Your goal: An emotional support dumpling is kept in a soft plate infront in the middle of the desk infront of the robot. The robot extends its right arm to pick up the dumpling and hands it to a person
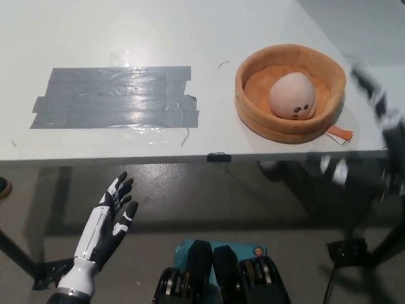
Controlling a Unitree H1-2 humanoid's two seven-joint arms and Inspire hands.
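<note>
A pale pink plush dumpling [292, 95] with a small dark face lies inside a round orange soft plate [252, 95] on the right part of the white desk [126, 38]. My black right hand [376, 98] is a motion-blurred shape at the picture's right edge, just right of the plate and apart from the dumpling. Its state is lost in the blur. My white left hand [112, 212] rests open below the desk's front edge at the lower left.
A wide patch of grey tape strips [114, 98] covers the desk's left middle. An orange tag [340, 133] sticks out from the plate's front right. The desk's front edge [209, 156] runs across the picture, with grey floor and dark stand legs [351, 250] below it.
</note>
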